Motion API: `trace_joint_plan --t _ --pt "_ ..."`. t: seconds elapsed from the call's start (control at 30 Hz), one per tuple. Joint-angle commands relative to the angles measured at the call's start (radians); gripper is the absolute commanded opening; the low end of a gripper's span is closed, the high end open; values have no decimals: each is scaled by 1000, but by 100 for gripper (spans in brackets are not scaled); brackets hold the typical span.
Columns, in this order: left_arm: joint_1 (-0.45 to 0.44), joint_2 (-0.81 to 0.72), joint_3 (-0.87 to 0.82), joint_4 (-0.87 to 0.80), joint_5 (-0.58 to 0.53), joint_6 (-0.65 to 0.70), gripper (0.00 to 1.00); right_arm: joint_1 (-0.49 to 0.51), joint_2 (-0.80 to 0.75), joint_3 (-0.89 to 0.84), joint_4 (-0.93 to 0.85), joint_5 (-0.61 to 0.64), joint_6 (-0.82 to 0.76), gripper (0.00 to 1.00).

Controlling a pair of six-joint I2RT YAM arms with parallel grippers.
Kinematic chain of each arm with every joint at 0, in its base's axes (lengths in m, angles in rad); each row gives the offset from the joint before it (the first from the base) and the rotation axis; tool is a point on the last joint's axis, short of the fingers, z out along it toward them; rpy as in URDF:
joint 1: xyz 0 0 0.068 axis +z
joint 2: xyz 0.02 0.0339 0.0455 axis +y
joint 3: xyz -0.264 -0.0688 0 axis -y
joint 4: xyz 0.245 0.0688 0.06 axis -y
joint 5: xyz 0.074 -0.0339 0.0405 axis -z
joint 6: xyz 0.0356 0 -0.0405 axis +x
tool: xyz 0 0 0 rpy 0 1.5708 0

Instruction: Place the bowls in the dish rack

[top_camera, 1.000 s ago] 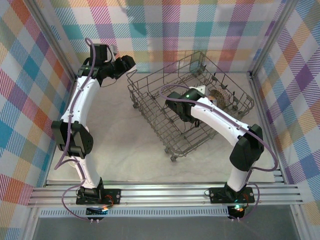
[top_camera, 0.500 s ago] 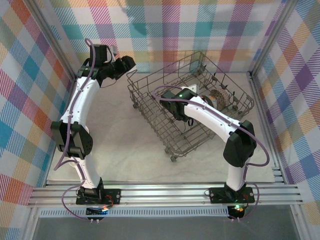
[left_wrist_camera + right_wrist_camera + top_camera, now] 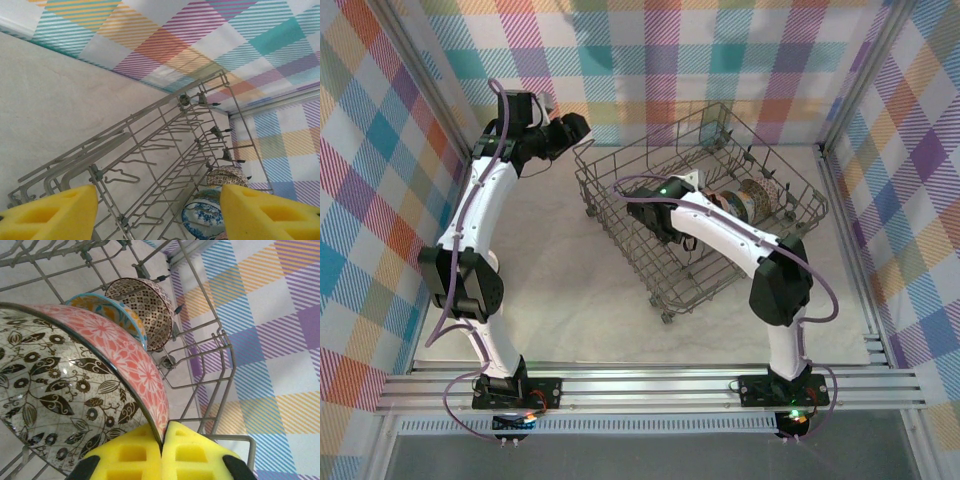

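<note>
— Right claw (image 3: 161, 434)?
— Clamped on pink bowl (image 3: 117, 357) rim, inside rack (image 3: 610, 195); bowl on edge, up-left of pads, orange bowl (image 3: 112, 309) next behind.
— Left claw (image 3: 159, 205)?
— Apart, empty, by rack's far-left corner.

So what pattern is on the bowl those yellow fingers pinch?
The bowl: coral with white flowers outside, cream with brown leaves inside; right wrist view.
</note>
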Motion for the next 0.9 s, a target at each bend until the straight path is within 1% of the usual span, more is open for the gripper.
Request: trace_joint_plan --t 0.0,0.07,0.4,0.67,0.87 --pt "6 -51 -23 23 22 12 66 12 35 58 -187 74 143 0" --pt "7 -55 -26 25 22 11 66 12 56 80 -251 76 206 0" --pt "7 -72 -48 38 35 11 66 24 48 31 -252 72 245 0" --pt "6 -89 -68 44 37 12 66 29 50 13 -252 74 240 0" --pt "8 -98 -74 42 37 14 66 32 31 -38 -252 88 251 0"
